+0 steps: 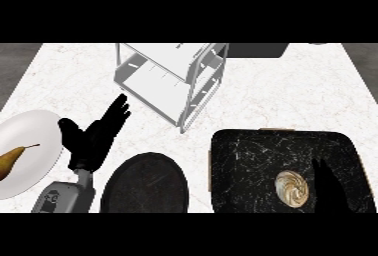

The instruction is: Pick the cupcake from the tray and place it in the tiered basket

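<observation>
Presently: cupcake (291, 188) seated on dark marbled tray (244, 150), right of centre toward the near edge, not yet lifted. Seen from above as a small round form, cream and tan icing in a swirl, darker rim at its near side. Upright as far as can be judged.

Right hand (330, 187) just beside cupcake on its right, dark against the dark tray; fingers extended and released, grasping nothing. Contact with cupcake not confirmed.

Risks noted, as judgement only:
- Poor contrast between hand and tray; closing off-centre could nudge cupcake sideways or tip it.
- Soft-looking icing; a pinch from above could mar or slip on it.
- Tiered basket (173, 75) at far centre, well apart from tray, open wire frame; carry path long, and frame bars could catch cupcake or fingers on entry.
- Black round plate (144, 182) between tray and left forearm; low obstacle only.

Left hand (92, 137) at near left, fingers straight and upward, at rest, holding nothing. White plate (33, 130) with pear (11, 159) at left edge, uninvolved.
</observation>
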